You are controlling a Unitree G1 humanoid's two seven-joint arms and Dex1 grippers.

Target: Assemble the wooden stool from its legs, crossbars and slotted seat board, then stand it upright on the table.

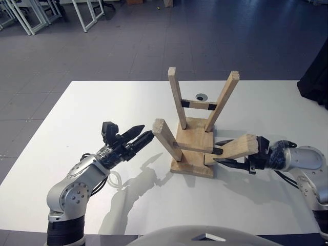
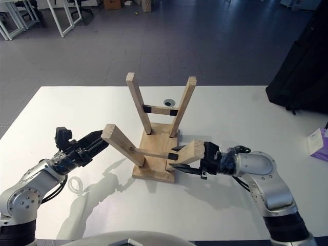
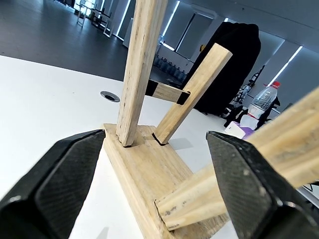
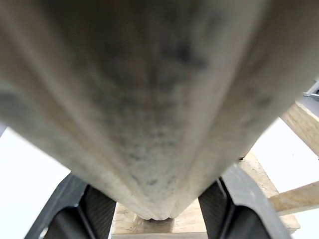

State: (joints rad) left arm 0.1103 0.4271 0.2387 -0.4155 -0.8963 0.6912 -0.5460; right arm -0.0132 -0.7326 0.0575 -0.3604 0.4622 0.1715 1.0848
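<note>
While the stool lay upside down a little right of centre in the head view, its pale slotted wooden seat board point(image 1: 195, 133) rested flat on the white table point(image 1: 102, 102). The two far light-wood legs point(image 1: 177, 97) stood upright in their slots, splayed apart and tied by a short black-tipped crossbar point(image 1: 201, 105).

The nearer pair stood up from the board, splayed out to left and right. The near left wooden leg point(image 1: 166, 138) and near right wooden leg point(image 1: 238, 147) were joined by a thin wooden rail point(image 1: 197, 149), and I could not tell whether their ends were seated.

The right gripper point(image 1: 225, 152) had its black fingers clamped above and below the near right leg. The left gripper point(image 1: 143, 136) hung just beside the near left leg's free end, its fingers spread wide and holding nothing.

To my eye the wood looked light, stiff and dry, so it probably would not slip between rubber pads. The joints seemed the weak part, likely to rack or pull out if one leg were pushed alone. I judged the best hold to be on both near legs together, around mid-length close to the rail, so the pair could move as one frame.

The tabletop was smooth and matt, with a small round cable hole point(image 1: 201, 96) behind the stool. Grey tiled floor point(image 1: 154, 41) stretched beyond it, with white desk frames point(image 1: 31, 18) at upper left.
</note>
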